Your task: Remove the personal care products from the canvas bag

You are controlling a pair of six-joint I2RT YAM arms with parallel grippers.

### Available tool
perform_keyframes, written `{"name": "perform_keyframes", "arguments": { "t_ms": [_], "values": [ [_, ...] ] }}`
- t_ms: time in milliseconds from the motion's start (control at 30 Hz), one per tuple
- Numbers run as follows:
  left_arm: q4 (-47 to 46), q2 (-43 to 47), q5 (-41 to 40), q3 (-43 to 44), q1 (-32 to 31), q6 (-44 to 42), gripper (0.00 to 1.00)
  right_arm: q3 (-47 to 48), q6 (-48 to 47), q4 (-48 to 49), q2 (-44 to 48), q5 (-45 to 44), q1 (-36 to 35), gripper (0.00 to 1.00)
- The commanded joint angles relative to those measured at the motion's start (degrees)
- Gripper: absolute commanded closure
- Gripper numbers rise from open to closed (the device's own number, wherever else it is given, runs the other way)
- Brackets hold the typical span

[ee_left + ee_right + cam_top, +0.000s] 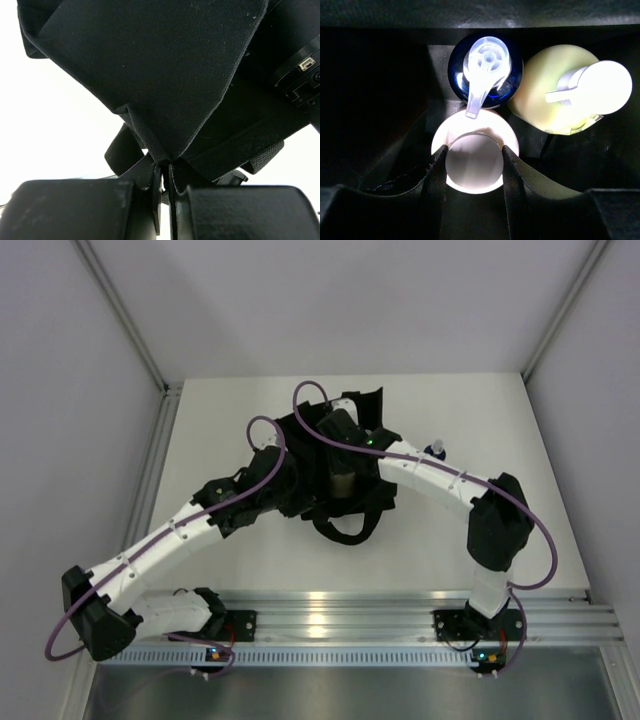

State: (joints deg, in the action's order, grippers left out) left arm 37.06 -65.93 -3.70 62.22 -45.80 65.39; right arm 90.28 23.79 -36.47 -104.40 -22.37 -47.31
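Right jaws squeeze the hard, slippery cream bottle [472,170] by its top, mid-frame; left jaws pinch the floppy bag [150,75].

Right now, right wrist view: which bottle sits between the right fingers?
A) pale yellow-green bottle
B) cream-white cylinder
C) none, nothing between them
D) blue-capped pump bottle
B: the right fingers sit close against both sides of the cream-white cylinder. The blue-capped pump bottle stands just beyond it and the pale yellow-green bottle off to the right, neither between the fingers.
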Motion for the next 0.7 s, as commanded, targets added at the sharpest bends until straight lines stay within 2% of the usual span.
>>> {"name": "perform_keyframes", "arguments": {
  "t_ms": [0, 667],
  "values": [
    [0.82, -0.6, 2.83, 1.68, -0.43, -0.7, 1.0, 3.76, -1.99, 1.49, 2.53, -0.04, 0.64, 1.0],
    [0.82, -2.27, 2.74, 3.44, -0.43, -1.49, 1.0, 9.03, -5.33, -0.35, 9.39, -1.01, 0.38, 1.0]
  ]
}}
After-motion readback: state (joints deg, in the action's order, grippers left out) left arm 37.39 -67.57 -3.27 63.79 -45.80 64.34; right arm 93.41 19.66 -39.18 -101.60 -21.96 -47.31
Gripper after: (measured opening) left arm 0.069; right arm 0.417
